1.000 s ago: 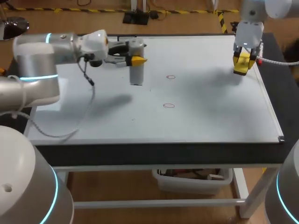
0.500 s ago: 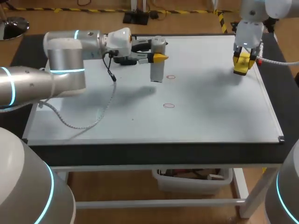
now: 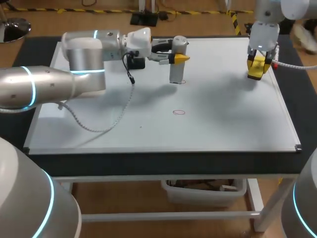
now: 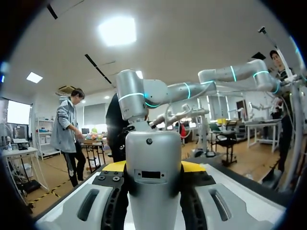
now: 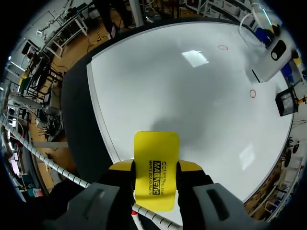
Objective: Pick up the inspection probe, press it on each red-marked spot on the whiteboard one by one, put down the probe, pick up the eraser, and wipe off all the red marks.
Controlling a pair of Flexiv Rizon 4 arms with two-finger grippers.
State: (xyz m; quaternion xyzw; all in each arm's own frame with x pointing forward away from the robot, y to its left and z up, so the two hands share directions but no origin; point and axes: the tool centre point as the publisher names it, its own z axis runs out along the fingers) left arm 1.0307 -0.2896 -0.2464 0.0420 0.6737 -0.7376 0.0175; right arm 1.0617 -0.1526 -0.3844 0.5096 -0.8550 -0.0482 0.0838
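My left gripper (image 3: 176,58) is shut on the grey, upright inspection probe (image 3: 177,62), whose lower end stands at the far red mark (image 3: 183,81) on the whiteboard (image 3: 223,124); contact cannot be judged. A second red mark (image 3: 179,112) lies nearer the front. In the left wrist view the probe (image 4: 153,182) fills the gap between the yellow fingertips (image 4: 113,166). At the board's far right, my right gripper (image 3: 257,67) is shut on the yellow eraser (image 5: 156,148) above the surface. From there I see the probe (image 5: 271,60) and both marks (image 5: 253,93) (image 5: 223,47).
A grey cable (image 3: 99,126) hangs from my left arm over the board's left half. A white hose (image 3: 292,64) runs beside my right gripper at the board's right edge. The table's black border (image 3: 163,163) frames the board in front.
My left arm has carried the probe to the right, from the board's left part to the far red mark. The right arm and the eraser have stayed where they were.
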